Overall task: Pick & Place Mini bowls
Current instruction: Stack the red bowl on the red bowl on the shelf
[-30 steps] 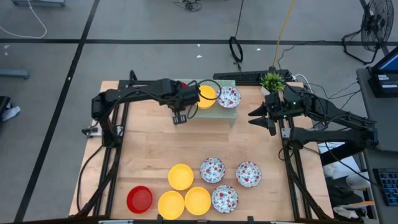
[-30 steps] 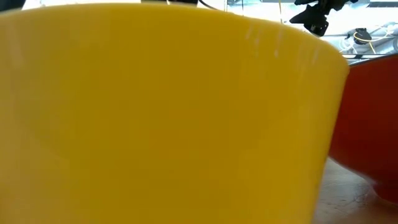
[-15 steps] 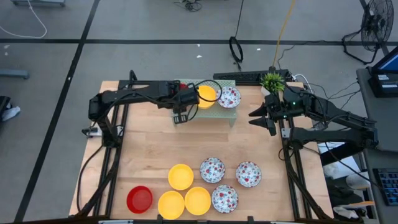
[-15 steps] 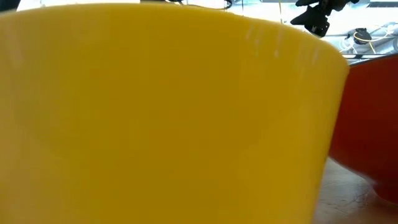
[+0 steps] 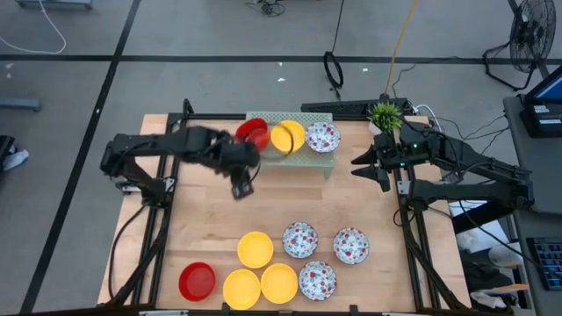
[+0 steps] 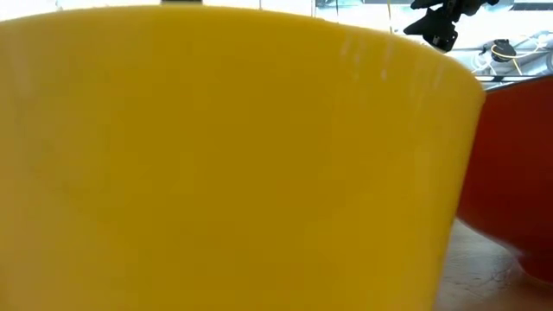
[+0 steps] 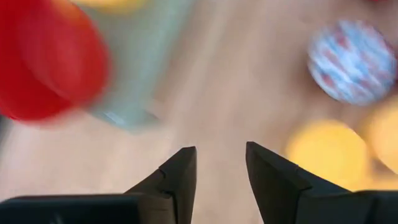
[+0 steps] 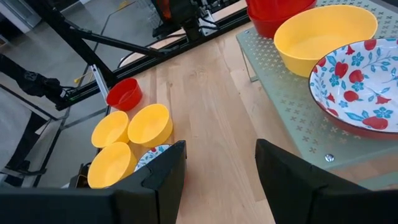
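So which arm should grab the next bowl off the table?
Probably the left: its open, empty pincer is over the table nearer the loose bowls, while the right pincer waits beside the rack.

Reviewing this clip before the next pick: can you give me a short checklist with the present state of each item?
1. Left tool empty and open: ok; the left wrist view shows its fingers apart with nothing between.
2. Left tool clear of the rack: ok, it hangs over bare table beside it.
3. Rack load seated: red bowl, yellow bowl and floral bowl sit in a row; whether they overlap, cannot tell.
4. Bowls left to pick: ok, a group including a red bowl waits at the near edge.
5. Right tool parked open, clear: ok.
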Robot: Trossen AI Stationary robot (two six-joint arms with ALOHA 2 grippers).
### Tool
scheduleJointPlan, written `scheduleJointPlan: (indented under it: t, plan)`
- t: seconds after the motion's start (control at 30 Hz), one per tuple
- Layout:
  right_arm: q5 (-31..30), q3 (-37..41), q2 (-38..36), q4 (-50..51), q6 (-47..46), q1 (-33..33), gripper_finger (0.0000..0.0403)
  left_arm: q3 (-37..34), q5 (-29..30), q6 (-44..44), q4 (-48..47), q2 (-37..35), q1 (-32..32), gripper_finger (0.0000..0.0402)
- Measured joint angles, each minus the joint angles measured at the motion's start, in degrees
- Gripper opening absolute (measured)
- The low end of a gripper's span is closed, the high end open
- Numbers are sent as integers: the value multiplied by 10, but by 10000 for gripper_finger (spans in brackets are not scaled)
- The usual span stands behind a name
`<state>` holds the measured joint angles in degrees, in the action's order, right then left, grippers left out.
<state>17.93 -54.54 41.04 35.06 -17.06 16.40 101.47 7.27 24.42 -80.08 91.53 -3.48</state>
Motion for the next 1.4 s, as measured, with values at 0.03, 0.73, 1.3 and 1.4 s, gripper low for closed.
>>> scheduleJointPlan:
  t: [0.03, 0.73, 1.3, 1.4]
  plan:
    - [0, 0, 0, 0, 0, 0, 183, 0, -13, 18, -15, 0, -21, 139]
    - [0, 0, 0, 16, 20, 0, 183, 0, -117, 528, -43, 101, -309, 141]
    - [0, 0, 0, 16, 19, 0, 183, 0, -253, 748, 66, 242, -417, 141]
    - [1, 0, 0, 16, 10, 0, 183, 0, -251, 744, 67, 257, -428, 141]
